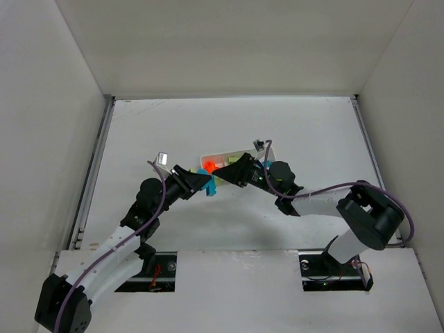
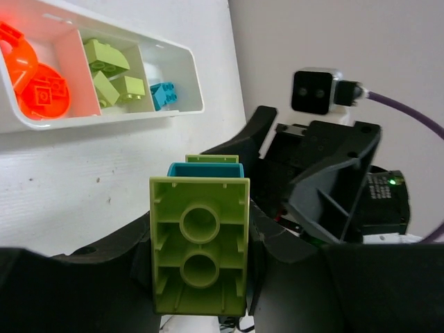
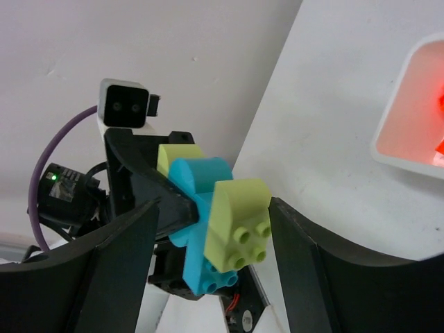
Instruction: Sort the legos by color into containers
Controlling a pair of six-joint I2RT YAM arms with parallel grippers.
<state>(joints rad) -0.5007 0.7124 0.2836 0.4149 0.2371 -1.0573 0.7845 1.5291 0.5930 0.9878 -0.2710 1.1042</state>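
A joined stack of legos (image 1: 210, 186) hangs between both grippers, just in front of the white tray (image 1: 229, 152). My left gripper (image 1: 202, 182) is shut on the stack. In the left wrist view (image 2: 201, 263) the underside of a yellow-green brick (image 2: 200, 243) faces the camera, with a cyan brick (image 2: 205, 168) behind it. My right gripper (image 1: 226, 175) stands open around the stack's far end. In the right wrist view (image 3: 215, 239) its fingers (image 3: 319, 270) flank a yellow-green brick (image 3: 239, 218) joined to a cyan one (image 3: 194, 208).
The tray's rim (image 2: 189, 66) bounds three compartments: orange-red pieces (image 2: 35, 80), yellow-green bricks (image 2: 111, 76) and a cyan brick (image 2: 164, 95). Its orange end shows in the right wrist view (image 3: 409, 118). The right arm's wrist camera (image 2: 316, 90) is close by. White walls enclose the table.
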